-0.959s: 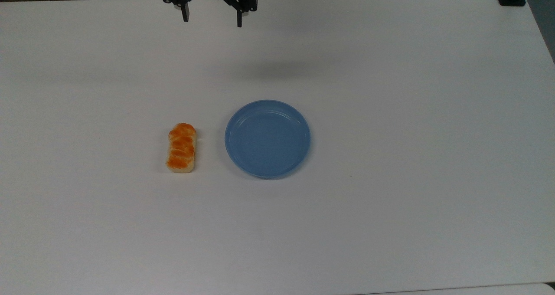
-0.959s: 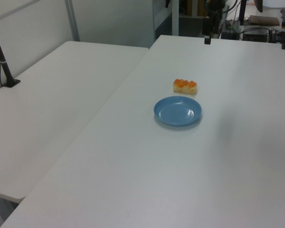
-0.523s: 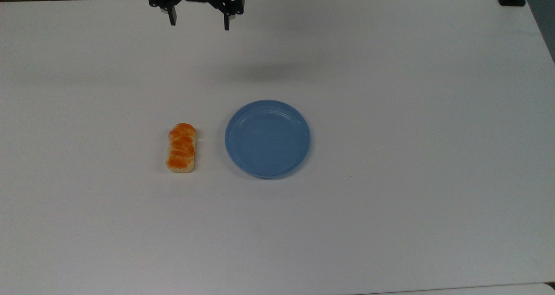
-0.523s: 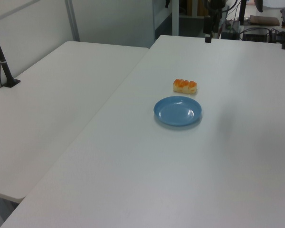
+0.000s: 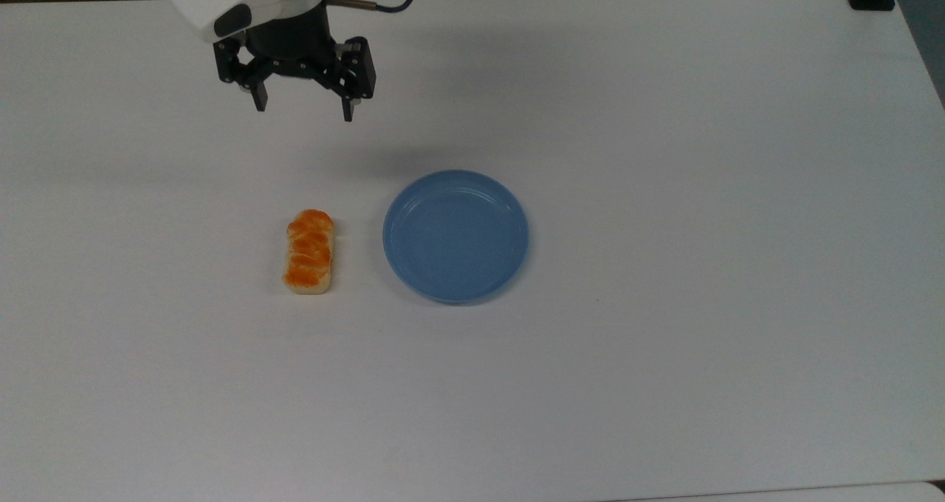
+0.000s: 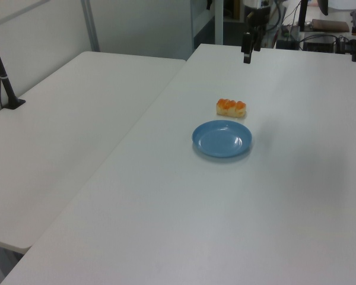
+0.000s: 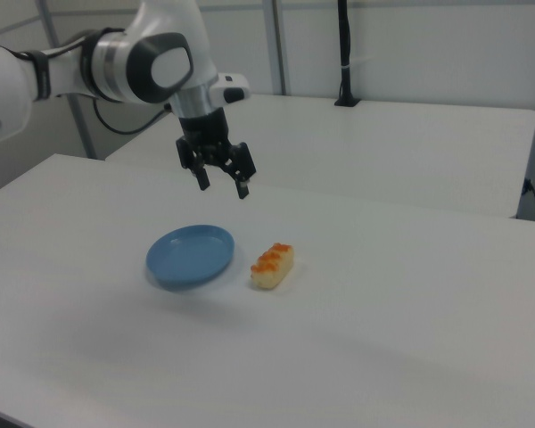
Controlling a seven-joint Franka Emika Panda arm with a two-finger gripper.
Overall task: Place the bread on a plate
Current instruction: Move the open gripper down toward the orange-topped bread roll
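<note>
On white table [image 5: 664, 155]: glossy braided bread [image 5: 309, 252] | round blue plate [image 5: 455, 236] | gripper [image 5: 303, 112] spread

Glossy bumpy bread [image 5: 309, 252], smooth plastic plate [image 5: 455, 236]

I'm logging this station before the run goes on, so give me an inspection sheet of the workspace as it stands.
Surface: white table, flat and bare around the job's things.
Bread: bread lies flat on the table, to the top view's left of the plate, a narrow gap between them, not touching.
Plate: blue plate sits upright with nothing on it.
Clutter: nothing seen on the work table.
Gripper: gripper open, holding nothing, hanging above the table, beyond the bread toward the top view's upper edge.
Cables: a black cable runs from the wrist.
Surroundings: a second white table alongside; a black post clamped on it.
</note>
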